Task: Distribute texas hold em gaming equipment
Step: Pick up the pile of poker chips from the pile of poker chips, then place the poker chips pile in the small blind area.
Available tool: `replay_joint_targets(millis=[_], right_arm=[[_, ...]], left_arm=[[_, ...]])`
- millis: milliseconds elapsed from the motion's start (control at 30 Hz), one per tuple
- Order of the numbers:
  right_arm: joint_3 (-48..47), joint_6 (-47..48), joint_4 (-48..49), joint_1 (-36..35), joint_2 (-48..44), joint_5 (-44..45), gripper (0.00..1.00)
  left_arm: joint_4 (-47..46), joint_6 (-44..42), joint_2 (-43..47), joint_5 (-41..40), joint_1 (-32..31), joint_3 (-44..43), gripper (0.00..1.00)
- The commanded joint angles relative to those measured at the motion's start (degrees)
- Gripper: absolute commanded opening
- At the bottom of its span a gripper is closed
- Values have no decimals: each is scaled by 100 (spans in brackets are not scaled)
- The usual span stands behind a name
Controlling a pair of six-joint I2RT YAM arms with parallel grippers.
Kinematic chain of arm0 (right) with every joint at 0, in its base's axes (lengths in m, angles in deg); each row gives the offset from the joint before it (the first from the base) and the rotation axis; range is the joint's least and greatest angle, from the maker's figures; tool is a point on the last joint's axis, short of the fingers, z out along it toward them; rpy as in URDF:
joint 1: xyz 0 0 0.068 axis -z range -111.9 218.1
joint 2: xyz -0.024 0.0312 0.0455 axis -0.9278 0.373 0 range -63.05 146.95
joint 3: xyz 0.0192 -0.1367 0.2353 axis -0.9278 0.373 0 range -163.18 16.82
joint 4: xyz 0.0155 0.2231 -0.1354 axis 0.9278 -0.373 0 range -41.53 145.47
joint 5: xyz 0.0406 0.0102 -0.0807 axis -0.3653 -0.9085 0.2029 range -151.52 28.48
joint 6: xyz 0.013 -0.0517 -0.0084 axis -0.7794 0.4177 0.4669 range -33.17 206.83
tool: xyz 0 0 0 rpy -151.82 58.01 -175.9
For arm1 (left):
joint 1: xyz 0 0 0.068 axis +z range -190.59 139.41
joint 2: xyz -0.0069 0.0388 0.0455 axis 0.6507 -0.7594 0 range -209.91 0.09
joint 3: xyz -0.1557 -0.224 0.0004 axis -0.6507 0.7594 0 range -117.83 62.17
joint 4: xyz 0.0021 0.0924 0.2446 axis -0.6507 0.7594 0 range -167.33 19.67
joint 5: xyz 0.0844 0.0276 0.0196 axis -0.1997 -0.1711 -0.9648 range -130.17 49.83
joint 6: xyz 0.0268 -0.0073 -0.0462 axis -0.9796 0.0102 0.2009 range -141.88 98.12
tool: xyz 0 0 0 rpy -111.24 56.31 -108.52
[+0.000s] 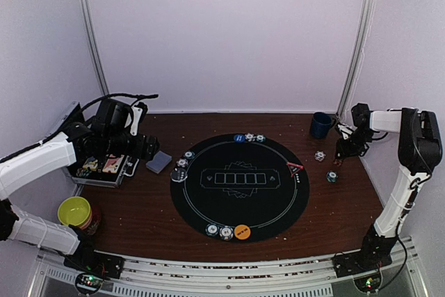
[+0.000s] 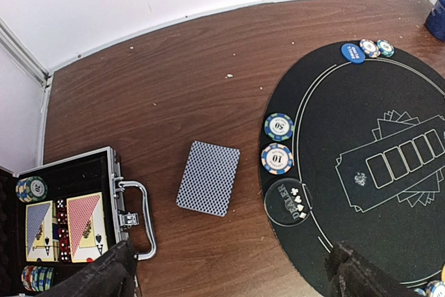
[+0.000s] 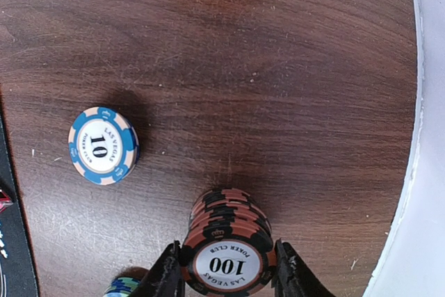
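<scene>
Gripping chip stack, blue chip nearby

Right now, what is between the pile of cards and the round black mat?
Nothing, just bare wooden table. The left wrist view shows the pile of cards and the black mat apart.

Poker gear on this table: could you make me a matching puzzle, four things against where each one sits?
1. "100" chip stack
2. card deck
3. orange button
4. dark blue cup

A. near edge of the black mat
B. far right, off the mat
C. between the fingers of the right end effector
D. face down beside the open case

Pairs: 1-C, 2-D, 3-A, 4-B
</scene>
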Motion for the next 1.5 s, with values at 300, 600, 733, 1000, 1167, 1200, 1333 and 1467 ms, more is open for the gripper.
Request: replay_joint_targets(millis=[300, 600, 733, 1000, 1167, 1200, 1333, 1467], right_arm=[[-228, -16, -343, -352, -613, 372, 33], [-1047, -210, -713, -1336, -374, 531, 33], [-1787, -312, -976, -1781, 116, 489, 33], [-3287, -450, -1185, -2341, 1305, 191, 32], [-3705, -436, -1030, -2637, 1788, 88, 32], [-3760, -439, -995, -2690, 1866, 90, 32], [-3942, -454, -865, -2827, 2156, 117, 32], [-3970, -474, -666, -2887, 2329, 103, 32]], left_arm=[[-246, -71, -23, -78, -19, 29, 98], [-245, -72, -10, -80, -18, 33, 98], [-246, -72, -9, -113, -19, 33, 98], [-244, -78, -18, -136, -18, 32, 98], [-246, -81, 1, -166, -18, 34, 98], [-246, -81, 4, -166, -18, 36, 98], [-243, -81, -7, -166, -18, 32, 98], [-245, -89, -9, -173, -23, 38, 98]])
